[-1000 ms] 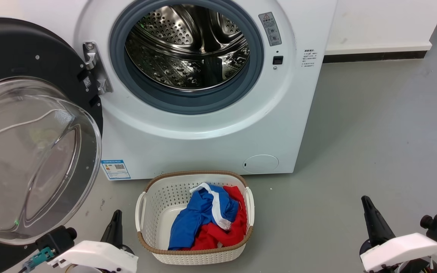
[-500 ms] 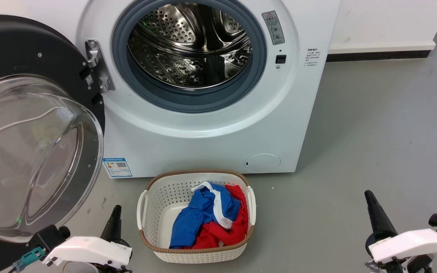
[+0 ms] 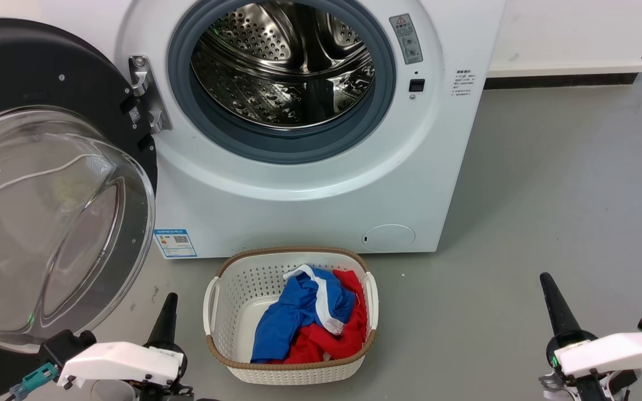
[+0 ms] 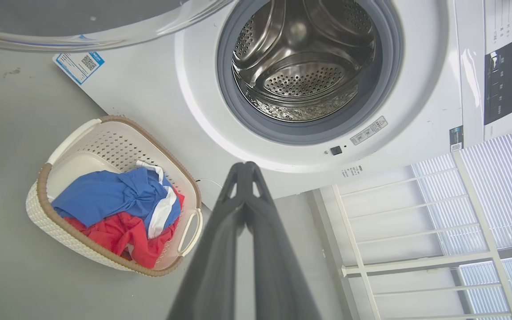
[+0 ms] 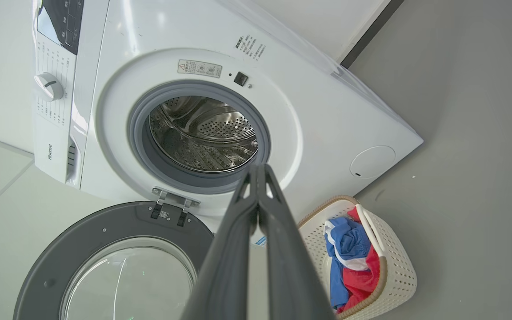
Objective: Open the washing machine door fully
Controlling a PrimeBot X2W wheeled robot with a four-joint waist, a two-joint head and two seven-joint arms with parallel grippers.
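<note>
The washing machine door point(image 3: 48, 106) stands swung wide to the left of the white machine point(image 3: 310, 195), its inner black face and clear glass bowl point(image 3: 48, 223) toward me; its dark ring shows again in the right wrist view point(image 5: 105, 240). The steel drum point(image 3: 282, 61) lies exposed inside the grey rubber ring. My left gripper point(image 3: 168, 309) sits low by the door's bottom edge, shut and holding nothing, its tips pressed together in the left wrist view point(image 4: 246, 166). My right gripper point(image 3: 546, 281) hangs over the floor at the lower right, shut and empty point(image 5: 258, 168).
A white perforated laundry basket point(image 3: 218, 312) with a brown rim holds blue and red clothes point(image 3: 310, 323) on the grey floor right in front of the machine. A white wall with a dark skirting point(image 3: 555, 81) runs to the machine's right.
The whole head picture has shifted slightly, so the camera moved. Both grippers sit a little higher in that view and stay shut. The door's position looks unchanged.
</note>
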